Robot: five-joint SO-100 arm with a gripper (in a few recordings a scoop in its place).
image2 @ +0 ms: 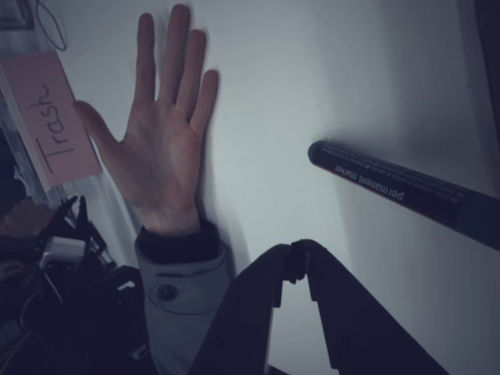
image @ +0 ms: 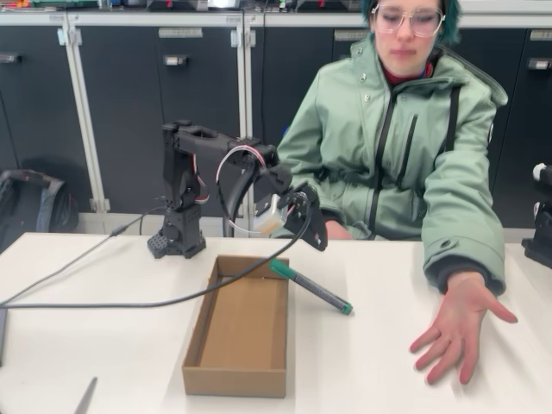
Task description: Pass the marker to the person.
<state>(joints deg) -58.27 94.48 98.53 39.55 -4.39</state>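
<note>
One handover: not yet made, by the look of things; the pen lies free on the table and the waiting palm has nothing in it.

Marker: the slim dark marker with green cap and green end (image: 310, 288) lies flat on the white tabletop (image: 103, 362), its upper end touching or overlapping the right rim of the shallow brown cardboard box (image: 239, 325), its lower end pointing toward four o'clock in the fixed view. In the wrist view its barrel, printed "permanent marker", runs from centre toward four o'clock.

Gripper: the black two-finger gripper (image: 304, 226) hangs above the marker's middle, at about twelve o'clock from it. In the wrist view the jaws meet at their tips, pressed together with nothing between them (image2: 298, 258); the marker sits apart at two o'clock from those tips.

Person: the seated figure in a sage-green hooded jacket (image: 405, 138) rests an open hand, palm up (image: 457, 323), on the table, at three o'clock from the marker and well apart from it.

Done: the arm seems positioned near the pen, and the receiver is ready.

Left: open the jaws, grasp, lift, carry toward three o'clock, release into the palm.

Risk: a slim round barrel may roll when nudged.
</note>
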